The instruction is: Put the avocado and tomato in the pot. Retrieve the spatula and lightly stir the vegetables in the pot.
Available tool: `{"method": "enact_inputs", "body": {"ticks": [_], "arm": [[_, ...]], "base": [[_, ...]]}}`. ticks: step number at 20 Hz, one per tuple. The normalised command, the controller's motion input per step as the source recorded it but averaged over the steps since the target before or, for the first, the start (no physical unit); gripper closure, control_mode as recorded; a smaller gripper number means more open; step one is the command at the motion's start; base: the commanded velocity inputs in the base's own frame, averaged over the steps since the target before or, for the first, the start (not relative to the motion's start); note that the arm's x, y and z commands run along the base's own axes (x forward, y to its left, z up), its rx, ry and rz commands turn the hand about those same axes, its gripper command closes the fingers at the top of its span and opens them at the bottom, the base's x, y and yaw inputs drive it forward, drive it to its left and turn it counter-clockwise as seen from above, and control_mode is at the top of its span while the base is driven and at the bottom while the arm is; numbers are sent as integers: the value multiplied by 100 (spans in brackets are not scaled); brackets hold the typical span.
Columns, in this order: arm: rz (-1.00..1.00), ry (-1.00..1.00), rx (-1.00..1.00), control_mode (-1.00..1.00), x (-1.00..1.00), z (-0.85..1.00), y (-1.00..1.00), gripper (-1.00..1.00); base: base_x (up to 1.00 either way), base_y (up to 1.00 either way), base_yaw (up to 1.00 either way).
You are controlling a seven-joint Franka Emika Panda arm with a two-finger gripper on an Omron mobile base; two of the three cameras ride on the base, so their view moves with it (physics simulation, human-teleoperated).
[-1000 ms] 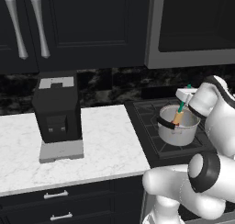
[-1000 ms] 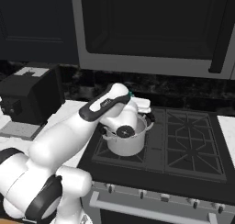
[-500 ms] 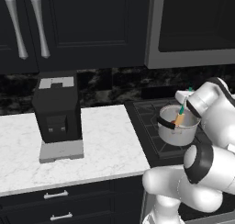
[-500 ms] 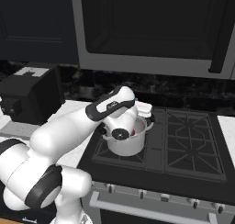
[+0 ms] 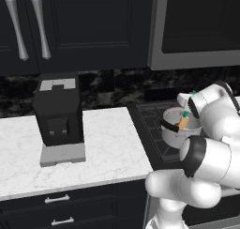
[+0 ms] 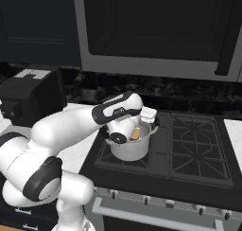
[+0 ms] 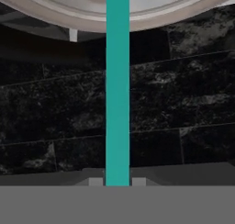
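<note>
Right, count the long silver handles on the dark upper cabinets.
2, side by side at the upper left of the left base view: left silver handle, right silver handle. Others may lie outside the frame.

Arm folded tight: elbow low and forward, forearm rising to the wrist, hand angled down over the pot (image 6: 128, 147). Gripper (image 5: 188, 111) closed on the spatula (image 7: 117, 85); the teal handle runs straight up the middle of the hand view between the fingers. Fingers themselves are barely visible at the bottom edge there.
</note>
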Motion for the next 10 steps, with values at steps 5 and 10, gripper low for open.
{"method": "enact_inputs", "body": {"ticks": [5,10], "arm": [[-6,-1,0,-100,20,0,0,100],[-4,0,0,-100,21,0,-2,100]], "base": [[0,0,0],[0,0,0]]}}
